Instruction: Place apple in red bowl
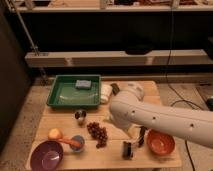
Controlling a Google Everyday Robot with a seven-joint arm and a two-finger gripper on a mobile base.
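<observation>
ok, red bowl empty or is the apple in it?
Empty: red bowl is bare inside. Apple sits far left by the purple bowl. Pincer hangs open just left of it, holding nothing.

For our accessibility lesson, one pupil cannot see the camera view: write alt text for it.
A white robot arm reaches over a wooden table, its open two-finger gripper raised above the table beside the round orange-red bowl. The small yellow-orange apple lies far left, near a round purple bowl; a dark grape cluster sits between apple and gripper.

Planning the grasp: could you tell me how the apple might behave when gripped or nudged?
Round and smooth, the apple probably rolls if nudged. It looks small and solid, so likely stiff in the open gripper, hanging beside the red bowl.
</observation>
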